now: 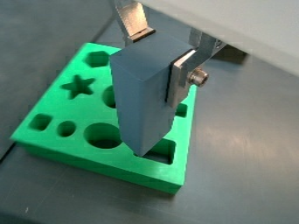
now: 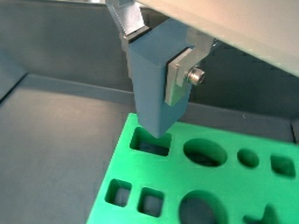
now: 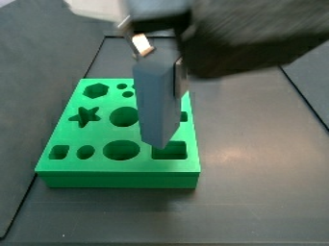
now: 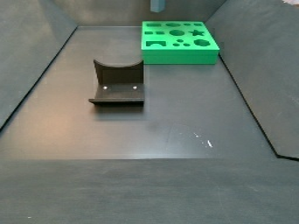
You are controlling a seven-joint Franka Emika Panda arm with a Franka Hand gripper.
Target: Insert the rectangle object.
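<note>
My gripper (image 1: pixel 162 52) is shut on the rectangle object (image 1: pixel 146 96), a tall grey-blue block held upright; both also show in a wrist view (image 2: pixel 158 52) (image 2: pixel 152 87). The silver fingers (image 1: pixel 187 74) clamp its upper part. The block's lower end is above a rectangular hole (image 2: pixel 149 144) near a corner of the green board (image 1: pixel 47 131). In a side view the block (image 3: pixel 157 96) stands over that hole (image 3: pixel 170 151) at the board's (image 3: pixel 115 173) front right. Of gripper and block, only the block's tip shows in a side view where the board (image 4: pixel 179 54) appears.
The board has several other cut-outs: a star (image 1: pixel 79 86), a hexagon (image 1: pixel 96 58), round holes (image 1: pixel 101 134) and small squares (image 2: pixel 118 192). A dark fixture (image 4: pixel 117 83) stands on the grey floor apart from the board. Dark walls (image 2: pixel 47 39) enclose the floor.
</note>
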